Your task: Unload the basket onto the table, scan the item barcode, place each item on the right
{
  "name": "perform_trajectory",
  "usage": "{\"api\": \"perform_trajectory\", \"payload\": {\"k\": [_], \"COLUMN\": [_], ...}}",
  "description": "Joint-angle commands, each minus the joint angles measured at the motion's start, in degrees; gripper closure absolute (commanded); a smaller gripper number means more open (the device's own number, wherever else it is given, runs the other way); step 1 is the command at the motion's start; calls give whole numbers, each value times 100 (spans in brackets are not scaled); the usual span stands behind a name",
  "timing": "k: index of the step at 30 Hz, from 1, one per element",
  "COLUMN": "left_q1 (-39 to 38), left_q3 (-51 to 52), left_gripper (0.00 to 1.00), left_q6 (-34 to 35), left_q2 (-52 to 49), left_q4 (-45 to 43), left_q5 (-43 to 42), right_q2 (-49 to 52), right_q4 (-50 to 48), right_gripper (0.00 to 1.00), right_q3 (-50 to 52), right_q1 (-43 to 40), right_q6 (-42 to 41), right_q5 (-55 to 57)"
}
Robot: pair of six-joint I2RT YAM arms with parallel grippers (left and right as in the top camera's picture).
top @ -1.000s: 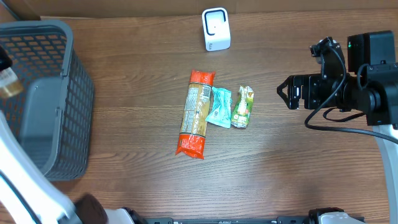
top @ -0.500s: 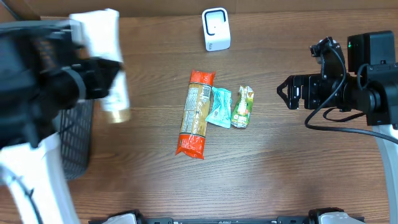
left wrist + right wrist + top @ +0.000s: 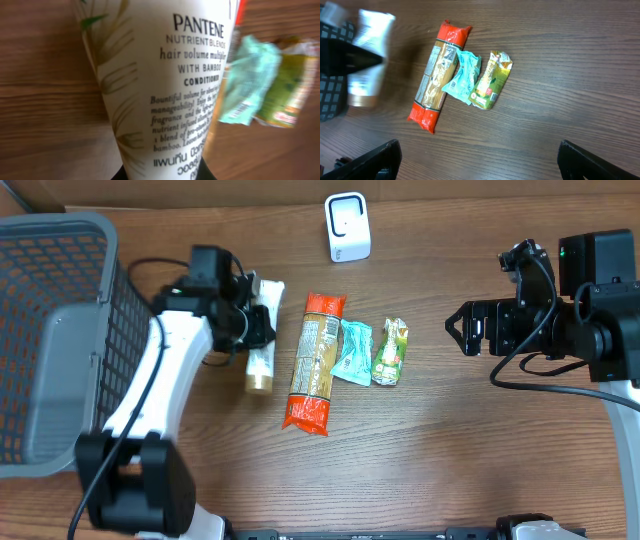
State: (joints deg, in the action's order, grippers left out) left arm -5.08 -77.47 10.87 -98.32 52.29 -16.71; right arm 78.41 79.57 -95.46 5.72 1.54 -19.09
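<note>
We are gripping the conditioner tube (image 3: 262,360) with the left gripper (image 3: 256,328), its jaws shut across the tube's middle and the gold cap pointing toward six o'clock in the overhead view. We cannot tell whether the tube is touching the table (image 3: 450,460). At three o'clock, just beside it, the pasta packet (image 3: 313,363), the teal packet (image 3: 352,352) and the green packet (image 3: 390,352) are lying in a row. The basket (image 3: 60,330) is standing at nine o'clock. The scanner (image 3: 347,227) is waiting at about one o'clock, well apart from the tube. The right gripper (image 3: 452,330) is hanging wide open and empty at three o'clock. We are judging this as the carry step: item in hand, not yet presented. The wrist view is showing only printed text, no barcode, and the next move is letting go of the tube, to lie on the table beside the pasta packet.
</note>
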Motion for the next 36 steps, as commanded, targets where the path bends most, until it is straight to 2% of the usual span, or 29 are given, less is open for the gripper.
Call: {"api": "perform_trajectory", "payload": {"k": [1, 4, 9, 11, 12, 13, 20, 29, 36], "left_q1": [-107, -133, -181, -186, -186, -186, -184, -181, -181], "left_q3": [260, 326, 323, 262, 221, 168, -780, -2507, -2610], "left_gripper": [96, 94, 74, 38, 15, 0, 0, 0, 1], "left_q6": [459, 592, 590, 590, 590, 595, 581, 179, -243], "left_q2": [-380, -721, -892, -861, -841, -815, -308, 1019, 2024], "left_q4": [-393, -605, -684, -667, -625, -564, 308, 1419, 1967], "left_q5": [15, 13, -90, -90, -90, -92, -85, -68, -61], "right_q2": [11, 11, 11, 11, 11, 11, 11, 11, 11], "right_q4": [-20, -20, -20, -20, -20, -20, -20, -20, -20], "right_gripper": [0, 0, 0, 0, 0, 0, 0, 0, 0], "right_q3": [-131, -131, -131, -131, -131, -131, -131, -131, -131], "right_q1": [28, 28, 28, 28, 28, 28, 28, 28, 28], "right_q6": [42, 42, 42, 42, 42, 44, 42, 42, 42], "right_q5": [17, 17, 20, 17, 20, 20, 17, 17, 17]}}
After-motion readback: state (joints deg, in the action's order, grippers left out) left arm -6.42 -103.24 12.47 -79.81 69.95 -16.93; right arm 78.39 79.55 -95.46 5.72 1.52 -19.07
